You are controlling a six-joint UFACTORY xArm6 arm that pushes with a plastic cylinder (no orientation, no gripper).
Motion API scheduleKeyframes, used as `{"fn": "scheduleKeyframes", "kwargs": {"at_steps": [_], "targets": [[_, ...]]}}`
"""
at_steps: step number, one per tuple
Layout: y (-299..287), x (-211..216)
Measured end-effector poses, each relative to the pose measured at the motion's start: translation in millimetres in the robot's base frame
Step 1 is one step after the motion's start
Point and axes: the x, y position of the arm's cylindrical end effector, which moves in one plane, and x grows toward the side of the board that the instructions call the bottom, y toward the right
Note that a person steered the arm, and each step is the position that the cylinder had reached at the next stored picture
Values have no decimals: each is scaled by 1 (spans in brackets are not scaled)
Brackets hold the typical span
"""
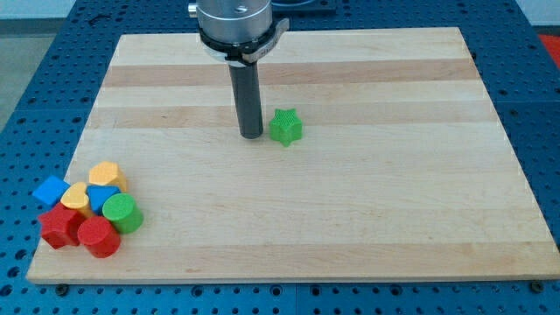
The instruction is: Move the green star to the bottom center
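Board [350, 219]: green star [285, 128] beside (right of) my tip [252, 136]

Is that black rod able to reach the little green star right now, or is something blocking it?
Probably yes. My tip sits just to the view's left of the green star, with only bare board between them. The other blocks are clustered far off at the bottom left.

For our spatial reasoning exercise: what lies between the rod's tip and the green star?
Nothing: in the camera view, only a narrow strip of bare board separates my tip from the green star, which sits just to the tip's right in the view.
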Motion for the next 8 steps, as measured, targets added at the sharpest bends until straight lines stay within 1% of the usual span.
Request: {"fn": "scheduleKeyframes", "kwargs": {"at_steps": [2, 3, 5, 6, 7, 8], "targets": [[42, -22], [82, -16], [137, 59], [149, 97], [151, 112], [107, 108]]}}
